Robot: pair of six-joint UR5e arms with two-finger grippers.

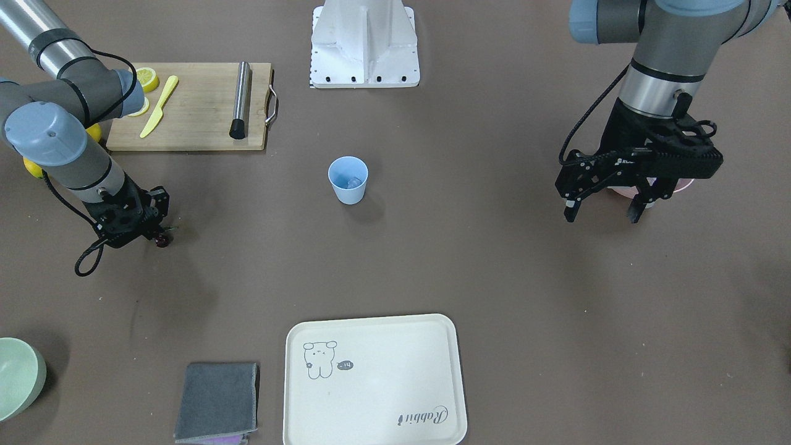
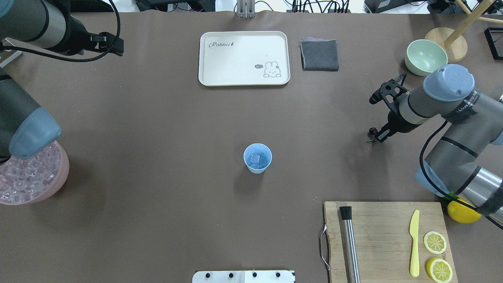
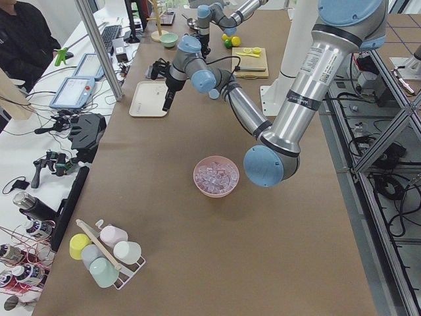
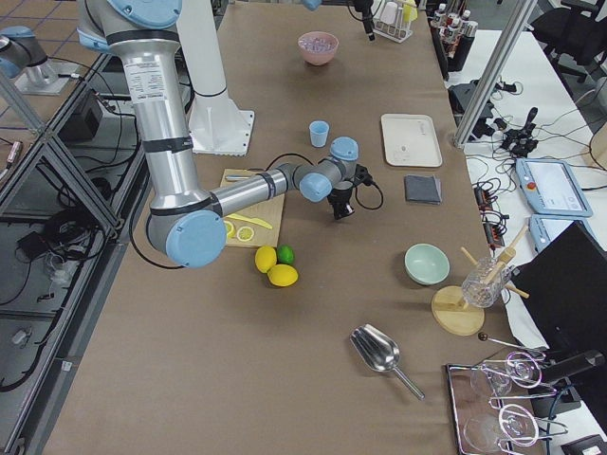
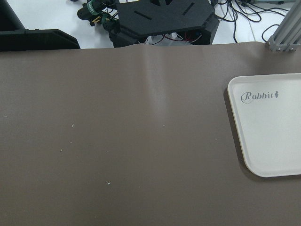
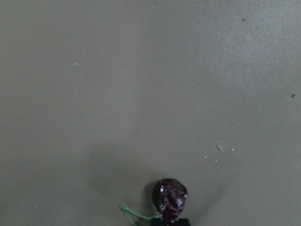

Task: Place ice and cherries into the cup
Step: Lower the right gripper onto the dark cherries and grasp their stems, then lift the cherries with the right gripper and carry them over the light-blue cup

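Cherry lies at tips of right claw [image 1: 156,237], which is closing on it; wrist view shows one dark fruit and a green stem. Cup [image 1: 348,179] stands upright on bench [image 1: 469,259], well apart from this claw, between it and left claw [image 1: 604,213]. Ice [image 1: 353,182] lies inside cup. Left claw stands wide open over bare bench, to one side of pink bowl [image 2: 65,171]; further ice [image 2: 23,179] fills that bowl. Wooden board [image 1: 198,117] lies near right claw, toward the robot.

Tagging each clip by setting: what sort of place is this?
Most likely a robotics lab, staged for drink preparation. A left arm and a right arm work a brown-covered table. An operators' bench beside it holds tablets. The props are a pink bowl of ice, lemons and a cutting board.
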